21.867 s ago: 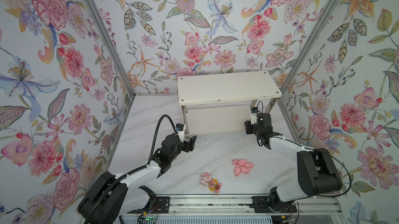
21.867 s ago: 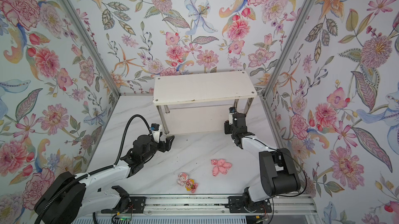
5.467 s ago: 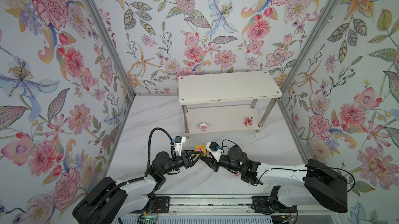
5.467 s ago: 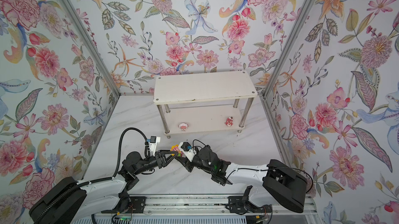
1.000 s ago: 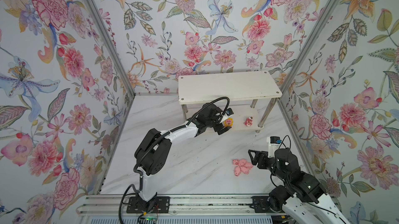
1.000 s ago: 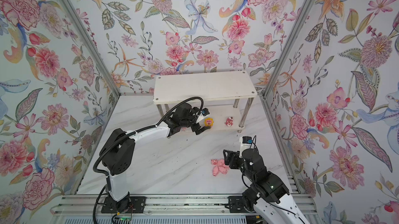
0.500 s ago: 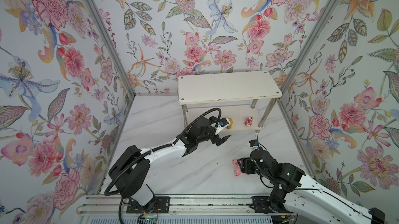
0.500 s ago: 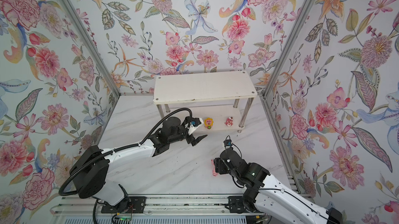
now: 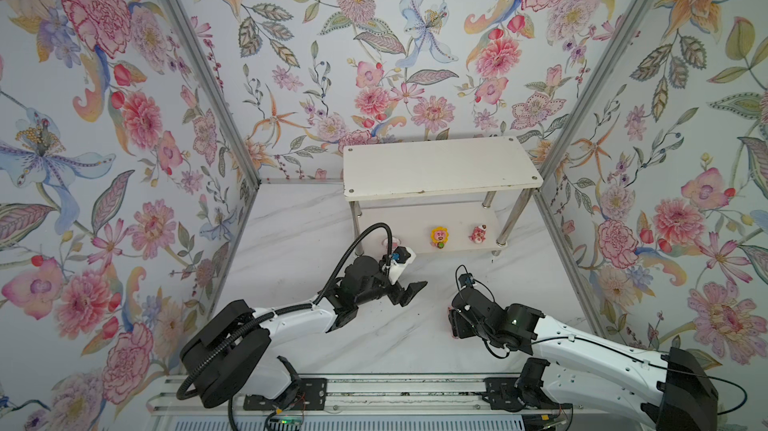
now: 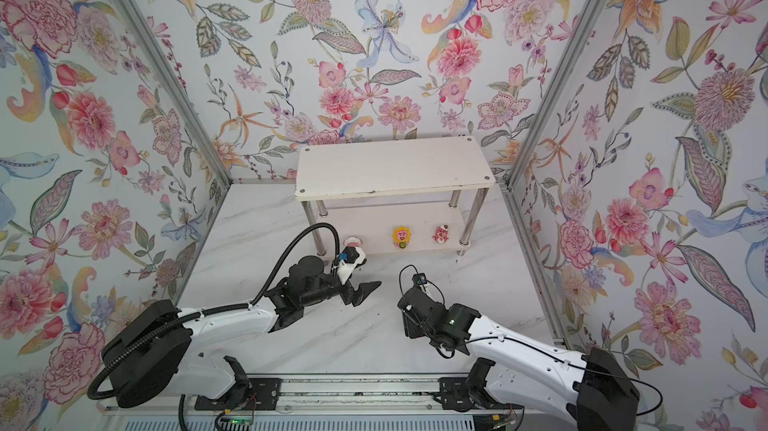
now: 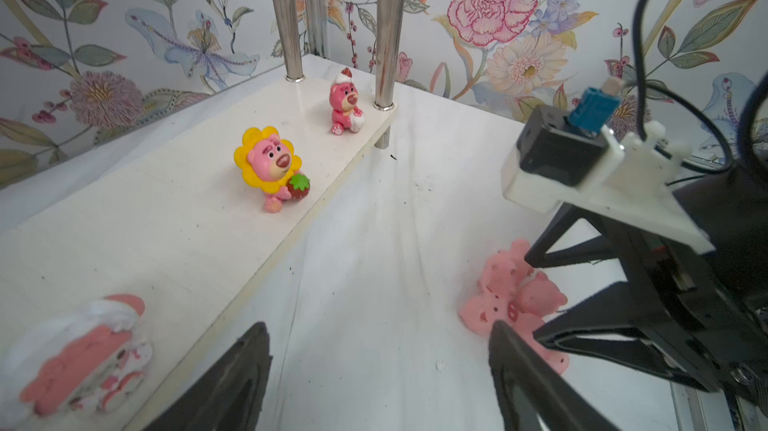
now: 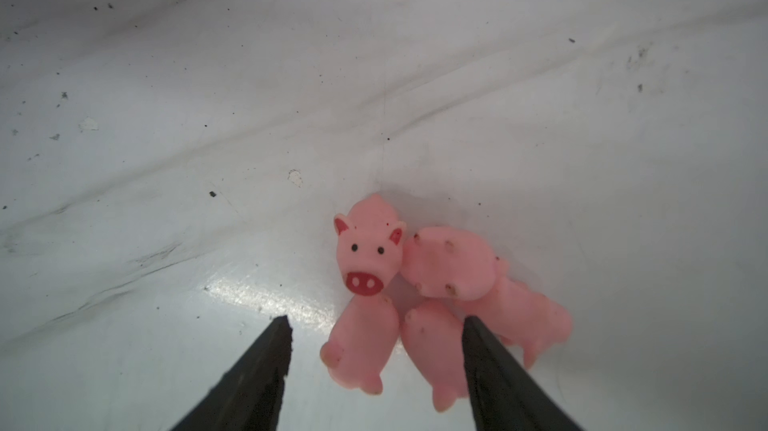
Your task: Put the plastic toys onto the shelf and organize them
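No text, label, brand, number or sign can be read in any of the views.
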Action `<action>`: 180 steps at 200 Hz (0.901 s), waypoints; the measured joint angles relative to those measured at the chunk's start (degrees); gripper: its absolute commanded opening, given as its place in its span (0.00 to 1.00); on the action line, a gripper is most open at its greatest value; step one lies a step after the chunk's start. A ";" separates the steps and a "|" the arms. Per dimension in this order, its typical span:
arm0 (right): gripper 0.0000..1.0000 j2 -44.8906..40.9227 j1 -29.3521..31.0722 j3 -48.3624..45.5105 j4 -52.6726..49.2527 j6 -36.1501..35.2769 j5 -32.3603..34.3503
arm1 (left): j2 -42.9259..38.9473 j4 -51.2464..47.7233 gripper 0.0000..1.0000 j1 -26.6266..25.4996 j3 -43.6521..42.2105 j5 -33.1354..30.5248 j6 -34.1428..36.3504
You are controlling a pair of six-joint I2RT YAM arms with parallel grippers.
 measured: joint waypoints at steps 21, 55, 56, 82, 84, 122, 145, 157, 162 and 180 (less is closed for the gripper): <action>0.59 3.43 -1.90 0.00 2.91 -1.68 -1.40 | -0.50 0.28 0.85 0.00 -1.90 0.70 -1.88; 0.43 7.15 -4.04 0.00 7.02 -3.89 -3.65 | -2.86 2.56 0.83 1.81 -4.15 3.74 -5.62; 0.43 7.19 -4.09 0.00 7.10 -3.82 -3.69 | -2.91 2.69 0.83 1.90 -4.22 3.80 -5.73; 0.40 9.38 -5.64 0.00 10.14 -4.66 -5.31 | -3.15 6.14 0.80 5.57 -6.88 6.71 -9.62; 0.40 9.55 -5.73 0.00 10.34 -4.63 -5.44 | -3.15 6.40 0.80 5.81 -7.15 6.84 -9.81; 0.29 12.28 -6.38 0.00 12.72 -5.55 -6.86 | -3.10 8.87 0.79 7.39 -9.22 9.38 -12.76; 0.22 12.52 -6.38 0.00 13.11 -5.70 -7.30 | -3.08 10.25 0.79 7.74 -9.25 10.25 -13.40; 0.20 12.39 -6.49 0.00 13.18 -5.79 -7.32 | -3.08 10.88 0.79 8.09 -9.25 11.02 -13.84; 0.19 12.17 -6.60 0.00 13.11 -5.90 -7.32 | -3.08 11.17 0.79 8.28 -9.25 11.21 -13.97; 0.19 10.34 -7.10 0.24 12.17 -6.23 -7.15 | -3.08 11.85 0.79 9.05 -9.25 11.67 -14.34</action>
